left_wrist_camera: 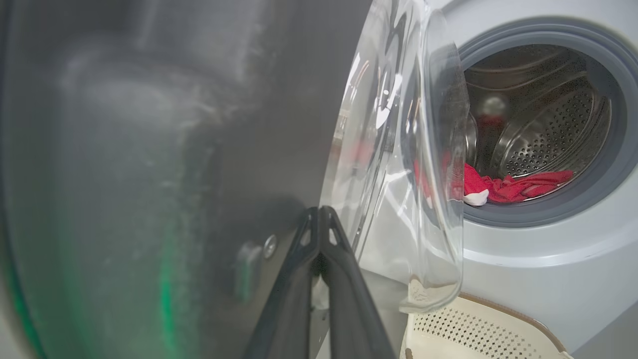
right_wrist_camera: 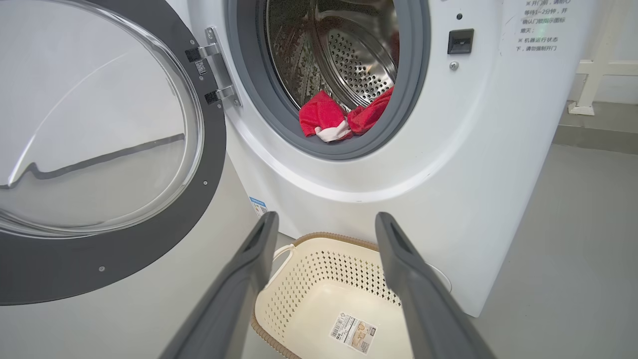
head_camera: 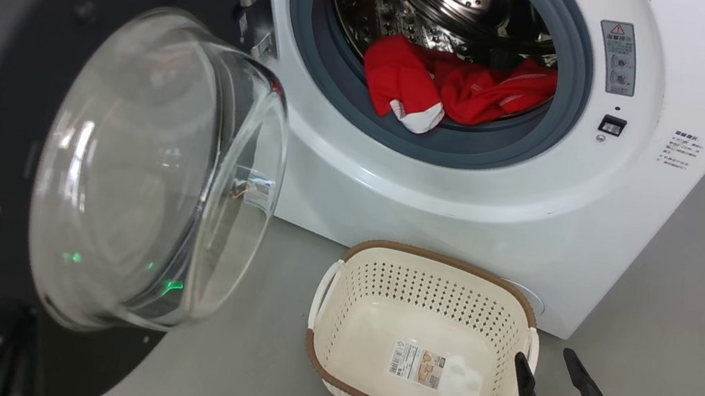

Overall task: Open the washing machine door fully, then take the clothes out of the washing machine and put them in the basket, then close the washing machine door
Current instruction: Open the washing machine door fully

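Jaws pinched tight on my left gripper (left_wrist_camera: 319,215), tips against the inner face of the washing machine door (left_wrist_camera: 149,149), right gripper (head_camera: 543,354) spread wide off to its right, so I'd shove steadily round its hinge (head_camera: 256,9), clothes (head_camera: 473,90) sitting just past it.

I see a laundry area: a white front-loading washing machine (head_camera: 465,194) with printed instruction labels (right_wrist_camera: 541,35) stands on a smooth grey floor (head_camera: 697,277), a perforated basket (head_camera: 434,260) just before it.
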`<state>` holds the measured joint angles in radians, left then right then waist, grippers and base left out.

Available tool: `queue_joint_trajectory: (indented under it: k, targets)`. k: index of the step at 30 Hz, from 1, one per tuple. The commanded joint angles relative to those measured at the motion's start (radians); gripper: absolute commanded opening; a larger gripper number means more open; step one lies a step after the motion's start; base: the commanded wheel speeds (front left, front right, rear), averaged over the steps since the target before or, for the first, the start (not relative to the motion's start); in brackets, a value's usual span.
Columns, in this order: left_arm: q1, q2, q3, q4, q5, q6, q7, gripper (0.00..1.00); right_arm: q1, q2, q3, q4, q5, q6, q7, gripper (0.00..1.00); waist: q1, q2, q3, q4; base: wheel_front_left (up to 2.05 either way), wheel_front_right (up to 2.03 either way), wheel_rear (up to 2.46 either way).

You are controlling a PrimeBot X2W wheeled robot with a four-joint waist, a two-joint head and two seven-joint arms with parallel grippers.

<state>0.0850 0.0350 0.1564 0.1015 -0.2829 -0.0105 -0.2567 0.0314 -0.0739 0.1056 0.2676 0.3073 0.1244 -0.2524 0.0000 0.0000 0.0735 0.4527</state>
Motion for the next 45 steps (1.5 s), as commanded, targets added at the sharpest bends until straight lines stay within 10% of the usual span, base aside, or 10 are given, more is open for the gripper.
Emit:
queue_joint_trajectory:
  k: [1, 24, 45]
  targets:
    - [-0.050, 0.015, 0.070, -0.016, 0.000, 0.001, -0.005, 0.00, -0.044, -0.012, 0.020, -0.023, 0.001, 0.006, -0.009, 1.00, 0.0000, 0.0000, 0.002, -0.001, 0.00, 0.00, 0.00]
    - [-0.311, 0.031, 0.448, 0.156, 0.083, -0.076, -0.005, 0.00, -0.071, -0.035, 0.023, -0.026, -0.002, 0.006, -0.009, 1.00, 0.0000, 0.0000, 0.060, -0.032, 0.00, 0.00, 0.00]
    - [-0.445, 0.096, 0.597, 0.338, 0.144, -0.118, -0.005, 0.00, -0.074, -0.036, 0.022, -0.035, -0.006, 0.006, -0.009, 1.00, 0.0000, 0.0000, 0.083, -0.060, 0.00, 0.00, 0.00]
